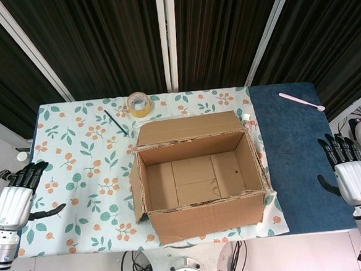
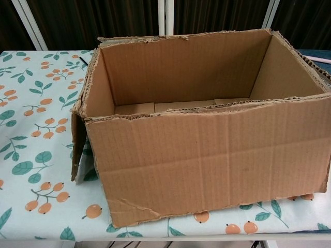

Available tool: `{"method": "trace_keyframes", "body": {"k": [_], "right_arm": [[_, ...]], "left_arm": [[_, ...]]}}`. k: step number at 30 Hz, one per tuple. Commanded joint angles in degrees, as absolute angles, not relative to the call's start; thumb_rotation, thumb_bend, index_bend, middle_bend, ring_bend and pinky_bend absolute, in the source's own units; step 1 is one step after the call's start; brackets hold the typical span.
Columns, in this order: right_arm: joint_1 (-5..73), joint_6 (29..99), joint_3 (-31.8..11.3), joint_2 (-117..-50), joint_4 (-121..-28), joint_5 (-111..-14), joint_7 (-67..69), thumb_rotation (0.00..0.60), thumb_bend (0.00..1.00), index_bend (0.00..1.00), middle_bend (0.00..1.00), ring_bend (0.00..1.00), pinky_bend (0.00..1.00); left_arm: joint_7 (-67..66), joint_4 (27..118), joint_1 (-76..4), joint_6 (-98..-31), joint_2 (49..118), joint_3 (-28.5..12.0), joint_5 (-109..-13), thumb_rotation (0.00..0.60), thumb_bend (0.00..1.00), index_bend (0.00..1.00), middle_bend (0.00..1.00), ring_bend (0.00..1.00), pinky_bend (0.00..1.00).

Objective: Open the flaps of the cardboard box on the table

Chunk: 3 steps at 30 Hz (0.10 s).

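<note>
The cardboard box (image 1: 195,171) stands in the middle of the table with its top open and its inside empty; the chest view shows its front wall (image 2: 207,160) close up. The far flap lies back, the left flap hangs down the side, and the right flap is folded outward. My left hand (image 1: 15,203) hovers off the table's left edge, fingers spread, holding nothing. My right hand (image 1: 352,176) hovers past the table's right edge, fingers also spread and empty. Neither hand touches the box, and neither shows in the chest view.
A roll of yellow tape (image 1: 139,103) and a thin black pen (image 1: 115,122) lie behind the box on the floral cloth (image 1: 76,149). A pink toothbrush (image 1: 301,101) lies on the blue mat (image 1: 299,146) at the right.
</note>
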State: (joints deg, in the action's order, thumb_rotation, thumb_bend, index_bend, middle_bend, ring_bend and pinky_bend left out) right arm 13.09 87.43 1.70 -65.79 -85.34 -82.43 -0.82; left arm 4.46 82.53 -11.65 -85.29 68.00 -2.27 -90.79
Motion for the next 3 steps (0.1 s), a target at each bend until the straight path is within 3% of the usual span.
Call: {"method": "trace_keyframes", "body": {"k": [1,3], "right_arm": [[12.0,85.7,1.6,-68.1,-83.3,-81.8,-0.4,0.600,0.19,0.00,0.00,0.00,0.00],[11.9,85.4,1.3,-68.6,-82.8,-81.8,-0.2,0.600,0.19,0.00,0.00,0.00,0.00]], "left_arm": [[4.4,82.7,-11.8,-84.7,67.8,-2.3,-90.2,0.276,0.01,0.09,0.11,0.10,0.19],[4.1,82.4,-11.8,-84.8,68.0,-2.4,-90.2,0.277,0.01,0.09,0.11,0.10,0.19]]}}
